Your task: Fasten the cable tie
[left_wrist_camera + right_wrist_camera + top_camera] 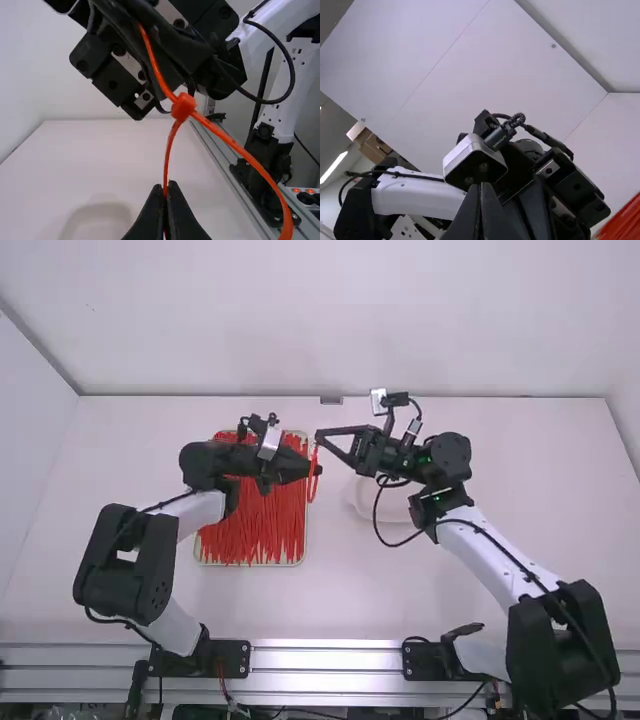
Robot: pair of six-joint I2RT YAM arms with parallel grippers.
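From above, my left tool [308, 468] and my right tool [320, 436] meet in the air over the right edge of the tray [304, 540]. The tie [314, 453] hangs between them, clear of the table [500, 450]. The tray lies under my left arm, heaped with spare ties [255, 520] in the same red-orange.

In my left wrist view, my own fingers [156, 207] are pressed together at the bottom edge, and the tie's strap [167, 155] rises straight out from between them. The strap climbs to the tie's head [183, 106]. Past the head one length runs on up into the black fingers of my right tool, which looms close above. Another length sweeps down in a long curve toward the rail [220, 150] at the table's edge, so the tie forms a loop through its head. My right arm's white links stand behind.

In my right wrist view, my own fingers [481, 210] are closed tight against each other, with no gap between them. I cannot see the tie itself here, though the left wrist view shows it gripped in this tool. Just beyond the fingertips sits my left arm's wrist camera [475, 160] on its black mount, and a corner of the spare ties [625, 220] shows beside it.
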